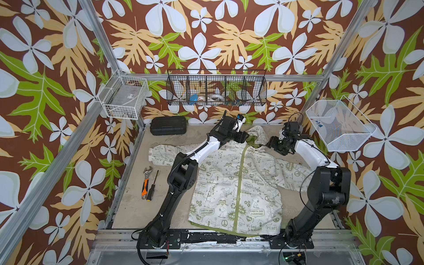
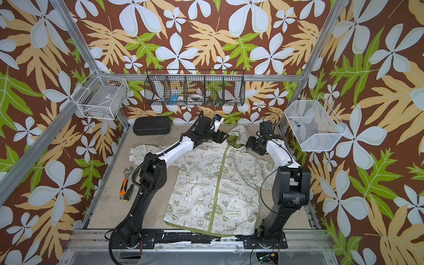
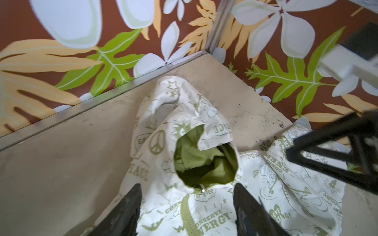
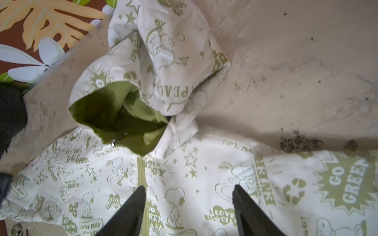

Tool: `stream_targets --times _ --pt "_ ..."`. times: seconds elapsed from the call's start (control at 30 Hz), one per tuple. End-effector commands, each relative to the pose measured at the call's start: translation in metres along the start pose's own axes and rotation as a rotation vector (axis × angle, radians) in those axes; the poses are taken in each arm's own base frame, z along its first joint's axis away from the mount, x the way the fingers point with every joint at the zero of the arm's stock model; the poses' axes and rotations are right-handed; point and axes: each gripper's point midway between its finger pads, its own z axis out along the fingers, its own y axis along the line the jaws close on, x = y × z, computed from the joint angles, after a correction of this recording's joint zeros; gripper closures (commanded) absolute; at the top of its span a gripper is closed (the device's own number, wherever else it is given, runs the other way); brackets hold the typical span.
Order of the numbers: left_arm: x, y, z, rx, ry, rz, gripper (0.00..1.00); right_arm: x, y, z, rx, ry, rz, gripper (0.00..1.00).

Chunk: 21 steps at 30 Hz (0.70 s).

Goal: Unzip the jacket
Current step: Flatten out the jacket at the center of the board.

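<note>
A: Jacket (image 1: pixel 263 183)?
B: Flat on table (image 1: pixel 130 211), front up, zipper (image 1: pixel 239 183) closed to collar.
A: Grippers?
B: Left gripper (image 3: pixel 187 190), right gripper (image 4: pixel 189 190): jaws spread, empty, beside hood (image 1: pixel 254 135).

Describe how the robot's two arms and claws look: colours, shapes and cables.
The left arm and right arm match: chunky black joint housings, a white forearm shell, thin black cables looping alongside. The left claw and right claw each have two black fingers tapering to a point.
</note>
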Motion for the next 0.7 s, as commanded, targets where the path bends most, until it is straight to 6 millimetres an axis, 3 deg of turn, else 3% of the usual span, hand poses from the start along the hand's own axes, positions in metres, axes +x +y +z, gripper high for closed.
stream_targets --times 0.0,0.13,0.27,0.37,0.47,0.67 --pt "0.006 -0.003 0.011 -0.017 0.011 0.032 0.27 -0.007 -0.002 0.011 0.020 0.044 -0.023 0.29" --pt "0.018 0.003 0.029 -0.078 0.007 0.024 0.26 -0.017 0.008 0.031 -0.012 0.054 -0.010 0.26" --pt "0.027 0.030 0.041 -0.197 -0.004 -0.027 0.31 -0.019 0.010 0.048 -0.008 0.065 -0.011 0.26" --pt "0.023 0.051 0.041 -0.274 -0.032 -0.074 0.46 -0.021 0.013 0.054 -0.022 0.058 -0.007 0.26" --pt "0.015 0.076 0.031 -0.340 -0.061 -0.156 0.70 -0.027 0.021 0.059 -0.056 0.045 -0.041 0.30" --pt "0.005 0.115 0.000 -0.382 -0.082 -0.252 0.91 -0.040 0.019 0.082 -0.038 0.050 -0.097 0.30"
